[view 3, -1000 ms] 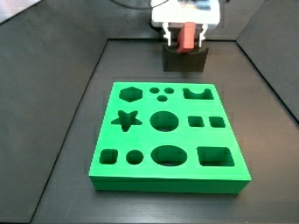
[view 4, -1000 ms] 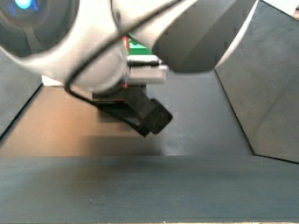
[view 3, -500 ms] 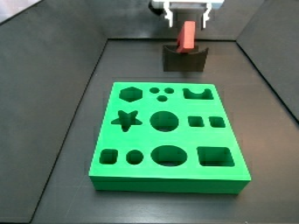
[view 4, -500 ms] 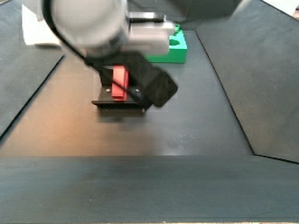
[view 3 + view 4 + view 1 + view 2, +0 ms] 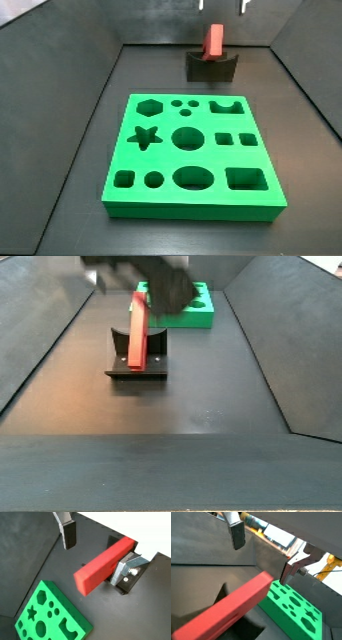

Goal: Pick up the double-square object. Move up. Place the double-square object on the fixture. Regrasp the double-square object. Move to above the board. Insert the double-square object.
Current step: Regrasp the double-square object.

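Note:
The red double-square object (image 5: 214, 40) stands upright in the notch of the dark fixture (image 5: 201, 70) at the far end of the floor, behind the green board (image 5: 194, 155). A side view shows the same object (image 5: 138, 331) leaning slightly on the fixture (image 5: 120, 364). My gripper (image 5: 222, 5) hangs open above it, only its fingertips showing at the frame edge. In both wrist views the fingers (image 5: 67, 534) (image 5: 237, 534) stand well apart, with the red object (image 5: 100, 567) below and between them, touching neither.
Dark walls enclose the floor on both sides (image 5: 80, 120). The green board (image 5: 47, 614) with its cut-out holes lies on the near side of the fixture and fills most of the floor's middle (image 5: 294, 607).
The gripper has let go of the red object and risen straight up. The object stays standing on the fixture.

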You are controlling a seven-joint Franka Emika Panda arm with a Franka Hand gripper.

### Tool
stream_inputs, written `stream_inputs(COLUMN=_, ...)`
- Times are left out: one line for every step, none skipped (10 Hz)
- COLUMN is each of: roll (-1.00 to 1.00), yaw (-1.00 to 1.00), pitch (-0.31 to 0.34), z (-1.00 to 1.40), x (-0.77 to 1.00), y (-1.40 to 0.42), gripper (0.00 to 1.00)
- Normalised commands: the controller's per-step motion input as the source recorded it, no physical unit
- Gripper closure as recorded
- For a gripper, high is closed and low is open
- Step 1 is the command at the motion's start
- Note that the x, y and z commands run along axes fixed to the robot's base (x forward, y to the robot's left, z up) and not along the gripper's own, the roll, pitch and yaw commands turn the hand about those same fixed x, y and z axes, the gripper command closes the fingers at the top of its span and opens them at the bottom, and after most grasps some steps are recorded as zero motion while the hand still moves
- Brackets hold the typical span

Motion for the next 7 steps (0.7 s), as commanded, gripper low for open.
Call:
stream_inputs(roll=1.00, yaw=0.02, pitch=0.038, z=0.74, x=-0.05, y=-1.00, gripper=0.00)
stream_inputs(roll=1.00, yaw=0.02, pitch=0.036, z=0.63, x=-0.06, y=-1.00, gripper=0.00)
stream_inputs(roll=1.00, yaw=0.02, pitch=0.034, z=0.56, x=-0.06, y=-1.00, gripper=0.00)
stream_inputs(roll=1.00, yaw=0.02, pitch=0.029, z=0.27, x=-0.04, y=-0.76, gripper=0.00)
stream_inputs(roll=1.00, yaw=0.02, pitch=0.028, z=0.20, x=-0.04, y=-0.62, gripper=0.00)
stream_inputs(roll=1.00, yaw=0.02, pitch=0.024, z=0.11, x=-0.04, y=-0.34, gripper=0.00)
stream_inputs(roll=1.00, yaw=0.03, pitch=0.021, z=0.08, x=-0.04, y=-0.20, gripper=0.00)
